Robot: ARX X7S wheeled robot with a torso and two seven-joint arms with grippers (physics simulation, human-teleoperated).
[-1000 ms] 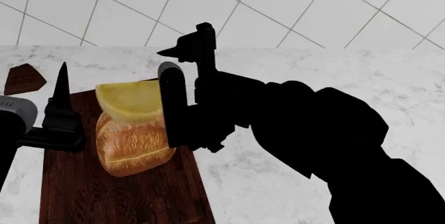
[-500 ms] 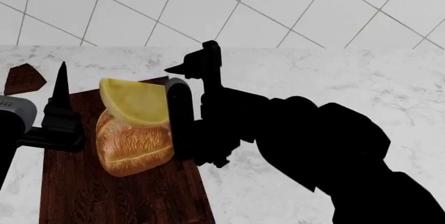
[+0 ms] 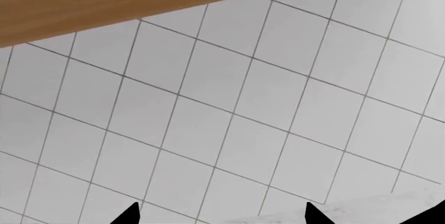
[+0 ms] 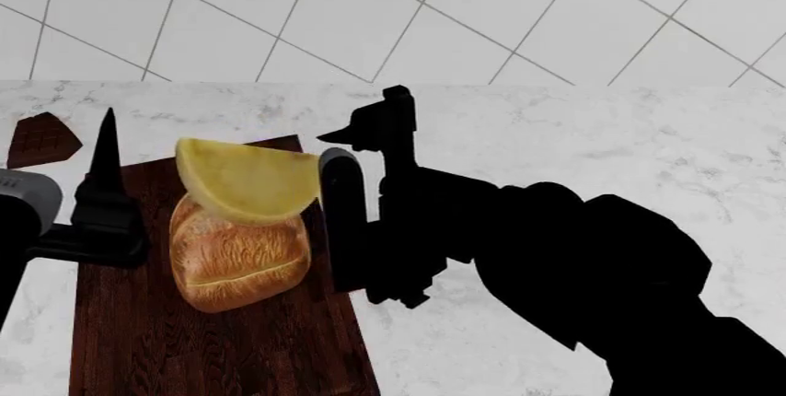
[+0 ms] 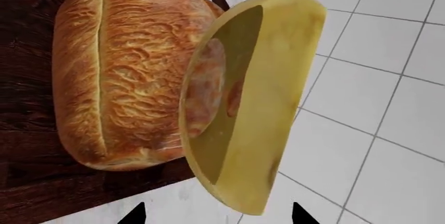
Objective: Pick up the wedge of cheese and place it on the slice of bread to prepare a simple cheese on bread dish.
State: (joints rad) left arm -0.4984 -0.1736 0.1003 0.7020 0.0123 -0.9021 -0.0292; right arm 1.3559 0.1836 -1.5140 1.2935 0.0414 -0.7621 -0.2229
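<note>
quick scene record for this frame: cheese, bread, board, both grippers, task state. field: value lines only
cheese: wedge of cheese resting on the bread's far end, overhanging it
bread: slice of bread lying on the board
board: wooden board on the marble counter
right gripper: right gripper open beside the cheese, holding nothing
left gripper: left gripper at the board's left edge, holding nothing; jaw state unclear
other: dark brown piece far left on the counter
task state: cheese on bread, released

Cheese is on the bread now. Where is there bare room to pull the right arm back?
Bare counter lies right of the board, beyond the right gripper. The board's near end is also bare. It is crowded around the bread and cheese, with the left gripper alongside.
</note>
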